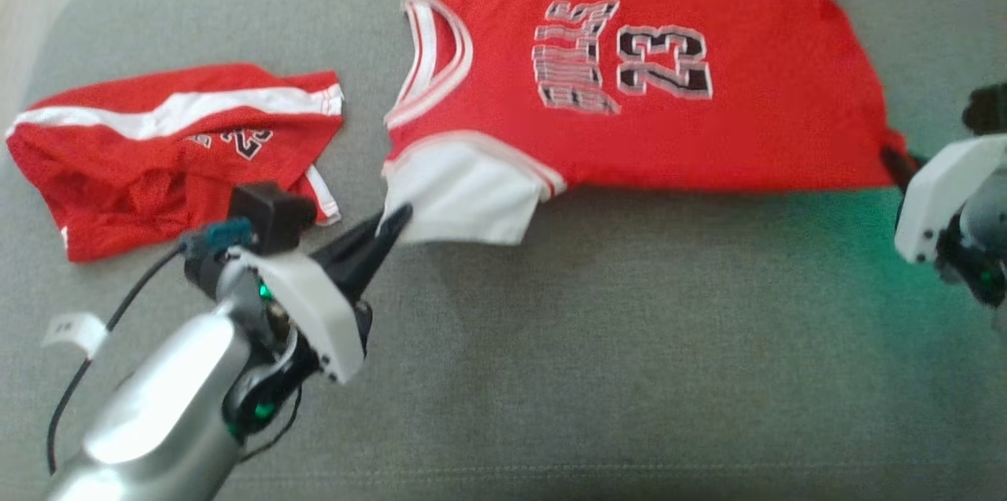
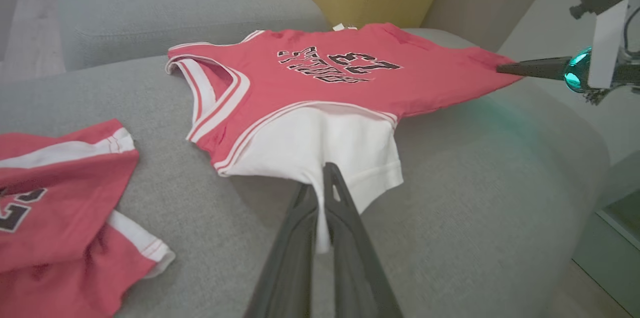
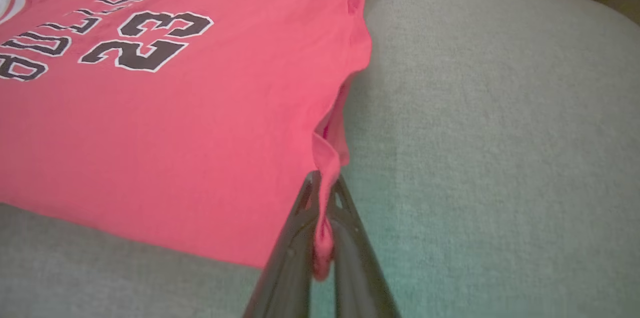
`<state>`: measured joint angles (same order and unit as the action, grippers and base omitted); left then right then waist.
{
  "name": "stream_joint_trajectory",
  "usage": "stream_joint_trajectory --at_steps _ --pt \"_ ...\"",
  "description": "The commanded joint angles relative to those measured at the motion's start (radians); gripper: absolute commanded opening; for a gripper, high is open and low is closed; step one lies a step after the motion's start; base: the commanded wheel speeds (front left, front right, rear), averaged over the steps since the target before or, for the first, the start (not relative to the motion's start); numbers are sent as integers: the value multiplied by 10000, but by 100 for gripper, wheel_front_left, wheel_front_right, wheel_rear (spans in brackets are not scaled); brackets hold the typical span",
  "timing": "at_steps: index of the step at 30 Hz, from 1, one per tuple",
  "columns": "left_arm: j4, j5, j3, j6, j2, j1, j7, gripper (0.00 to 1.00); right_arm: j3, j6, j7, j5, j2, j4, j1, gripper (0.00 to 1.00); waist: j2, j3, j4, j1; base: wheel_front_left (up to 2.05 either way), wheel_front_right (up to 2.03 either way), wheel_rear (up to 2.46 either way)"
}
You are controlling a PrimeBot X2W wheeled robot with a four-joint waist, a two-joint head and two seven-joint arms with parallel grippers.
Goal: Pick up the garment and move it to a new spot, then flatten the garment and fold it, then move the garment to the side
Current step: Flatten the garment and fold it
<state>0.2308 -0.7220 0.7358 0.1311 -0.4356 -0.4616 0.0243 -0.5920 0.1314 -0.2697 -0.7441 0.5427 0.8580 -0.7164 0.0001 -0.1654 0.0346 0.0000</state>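
Grey sofa (image 1: 629, 344) seat is the work surface. The jersey (image 1: 669, 131) lies face up on the far half, number and lettering readable.

Key relation: the jersey's long axis runs left-right across the head view, collar end toward the robot's left, hem toward its right. Both grippers sit on the near long edge, one at each end, and the whole body of cloth lies beyond them, away from the robot. I judge any fold has to carry that near edge away from the robot, over the far edge, both arms together.

Look: red body, white-and-red trim at neck and armhole, mostly flat. The near edge looks slightly raised off the cushion and drawn fairly straight between the two grips.

Red shorts (image 1: 157, 155) are crumpled at the left, apart from the jersey and close to the left arm.

Left gripper (image 1: 397, 219) is closed, pinching the white sleeve (image 2: 320, 143) at its near corner.

Right gripper (image 3: 325, 183) is closed on the near hem corner (image 3: 327, 158), with red cloth bunched between the fingers.
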Motion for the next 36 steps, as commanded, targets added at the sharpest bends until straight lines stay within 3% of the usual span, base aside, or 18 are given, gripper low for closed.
stream_joint_trajectory --at_steps 1,13,23,28,36 --pt "-404 -91 -390 -5 -468 -238 61 0 -107 -7 -39 -100 354 -257 144 0 -1 184 -48 0 0 0 0" --pt "-2376 -1167 216 -5 -1704 994 1585 0 -577 -7 -1612 -1060 887 -1037 1370 0 -1 1044 -202 0 0 0 0" --pt "-3873 -1778 611 -137 -2578 1725 2798 0 -330 -7 -3589 -1923 1437 -2308 2460 0 -1 1317 -413 0 0 0 0" --pt "-4057 -1559 265 -447 -2641 1359 2650 0 261 -7 -3780 -1666 1543 -2844 2270 0 -1 952 -532 0 0 0 0" --pt "-3479 -1396 51 -313 -2474 82 2871 0 1191 -7 -4193 -1088 1251 -3043 1596 0 -1 103 -493 0 0 0 0"
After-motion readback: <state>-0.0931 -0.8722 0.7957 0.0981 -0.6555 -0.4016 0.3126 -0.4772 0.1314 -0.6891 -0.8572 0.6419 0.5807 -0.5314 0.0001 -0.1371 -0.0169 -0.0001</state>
